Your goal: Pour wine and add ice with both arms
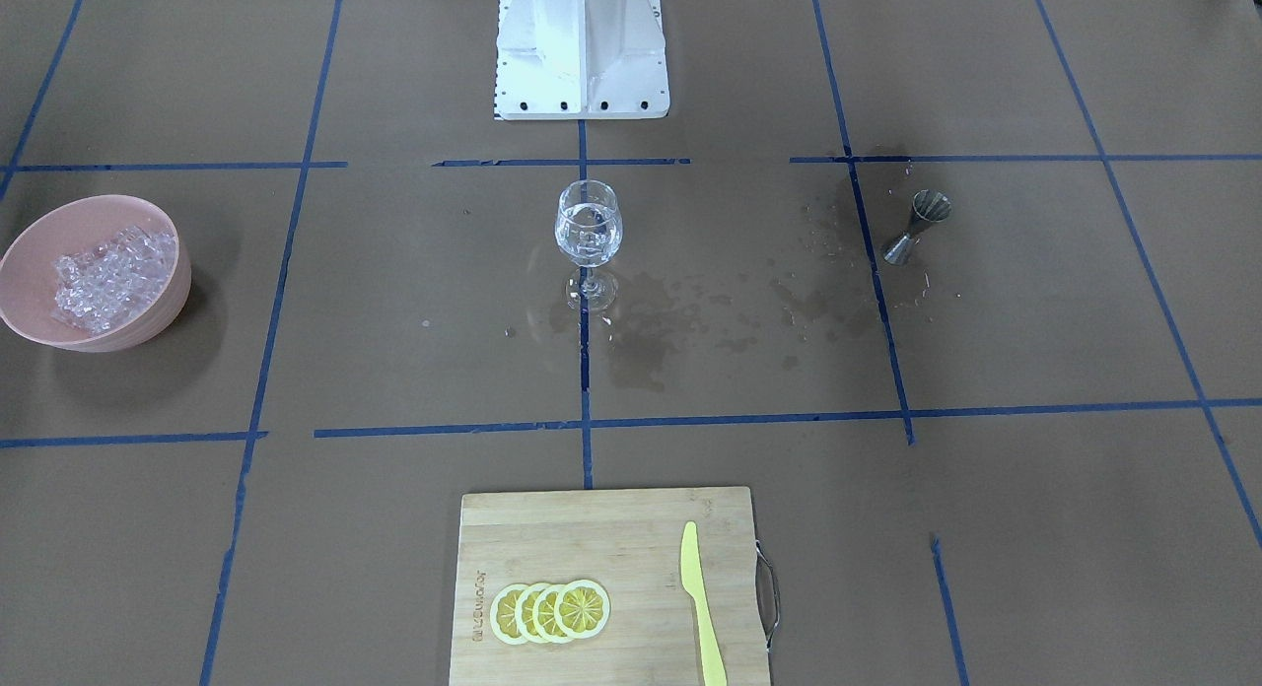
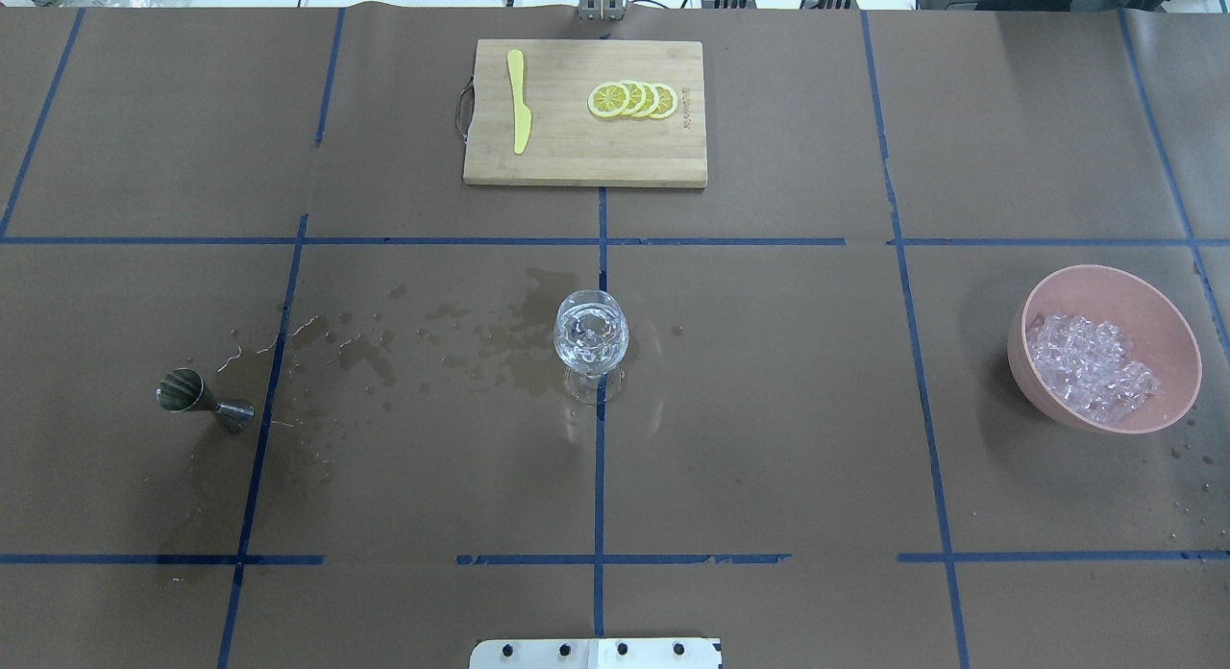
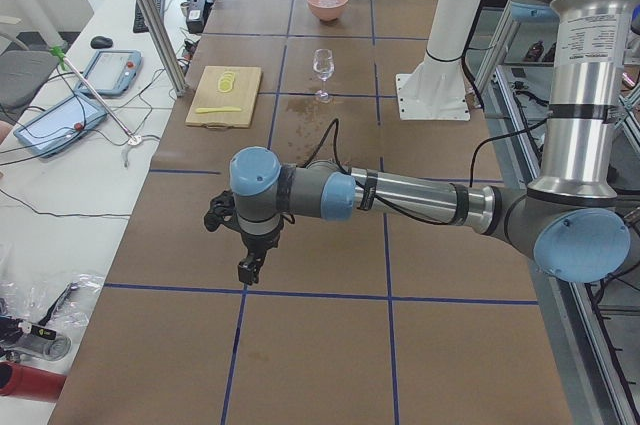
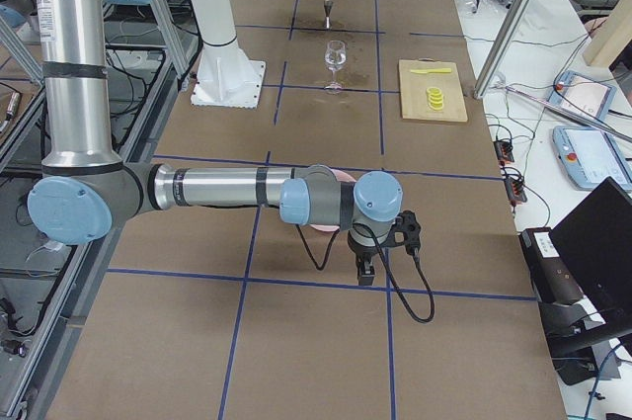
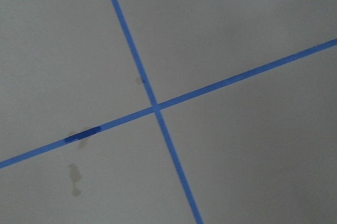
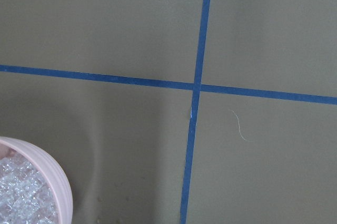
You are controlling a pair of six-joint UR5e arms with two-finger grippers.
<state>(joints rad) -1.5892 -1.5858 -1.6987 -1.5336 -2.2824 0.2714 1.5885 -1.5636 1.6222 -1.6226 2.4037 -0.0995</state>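
Near worktop's (image 2: 769, 438) right edge, ice (image 2: 1091, 366) heaped in bowl (image 2: 1143, 302); glass (image 2: 591, 334) at centre; left arm (image 3: 400, 193), right arm (image 4: 217, 188): jaws' opening impossible to tell.

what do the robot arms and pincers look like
The left arm and right arm are silver-grey tubes with light-blue joint caps, black bands and trailing black cables. The left pincer and right pincer are black and two-fingered.
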